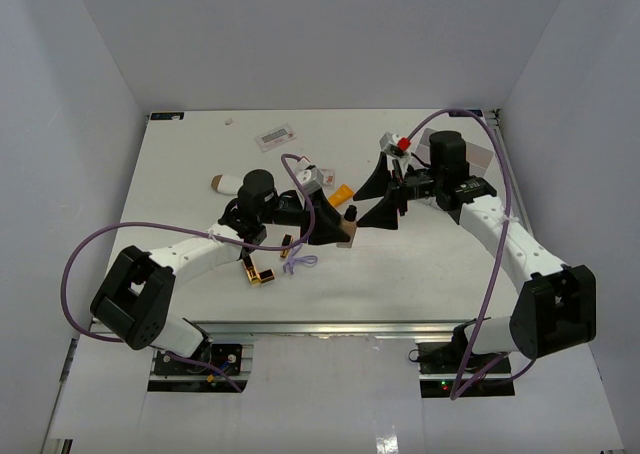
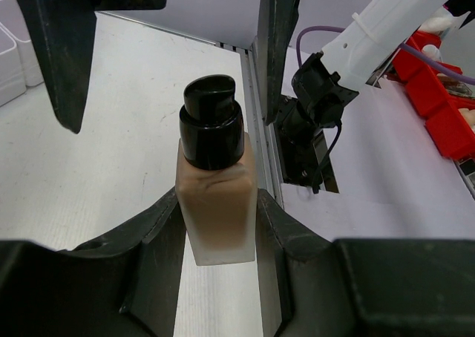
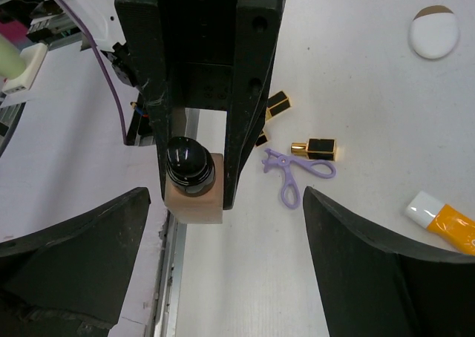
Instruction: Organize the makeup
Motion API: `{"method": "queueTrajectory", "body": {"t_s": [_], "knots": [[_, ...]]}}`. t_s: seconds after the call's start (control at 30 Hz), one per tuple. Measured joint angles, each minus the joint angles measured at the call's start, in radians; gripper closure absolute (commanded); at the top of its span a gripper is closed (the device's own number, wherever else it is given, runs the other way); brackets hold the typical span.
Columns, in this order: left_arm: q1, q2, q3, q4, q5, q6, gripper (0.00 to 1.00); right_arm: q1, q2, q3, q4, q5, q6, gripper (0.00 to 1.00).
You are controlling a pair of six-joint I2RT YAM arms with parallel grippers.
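Note:
The tan foundation bottle (image 2: 217,203) with its black pump cap stands upright between my left gripper's (image 2: 219,229) fingers, which are shut on its sides well above the table. In the top view the left gripper (image 1: 325,224) holds the bottle (image 1: 347,234) near the table's middle. My right gripper (image 1: 385,199) is open and faces it from the right, apart from it. In the right wrist view the bottle (image 3: 194,192) lies ahead of the open right gripper (image 3: 226,203). Gold-and-black lipstick tubes (image 3: 315,148) (image 1: 258,271), a white-capped orange tube (image 3: 445,222) and a beige sponge (image 3: 435,33) lie on the table.
A purple scissor-like tool (image 3: 297,175) lies by the lipsticks. A flat packet (image 1: 276,134) sits at the back. A white compartment tray (image 2: 11,51) shows at the left wrist view's edge. The table's metal front edge (image 2: 260,129) shows past the bottle; red bins (image 2: 438,92) stand beyond it.

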Motion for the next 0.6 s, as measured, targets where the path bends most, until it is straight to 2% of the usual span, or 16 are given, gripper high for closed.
{"method": "queueTrajectory", "body": {"t_s": [0.2,0.33,0.43,0.6], "knots": [[-0.006,0.0,0.0,0.005,0.009,-0.009,1.0,0.045,0.031,0.052,-0.119,0.042,-0.111,0.08],[-0.007,0.0,0.0,0.006,0.011,-0.01,1.0,0.075,0.035,0.065,-0.172,0.075,-0.165,0.0],[-0.007,0.0,0.0,0.006,0.011,-0.01,1.0,0.089,0.035,0.064,-0.197,0.098,-0.188,0.18],[-0.006,0.0,0.0,-0.001,0.005,-0.002,1.0,0.097,0.035,0.066,-0.228,0.124,-0.214,0.4]]}}
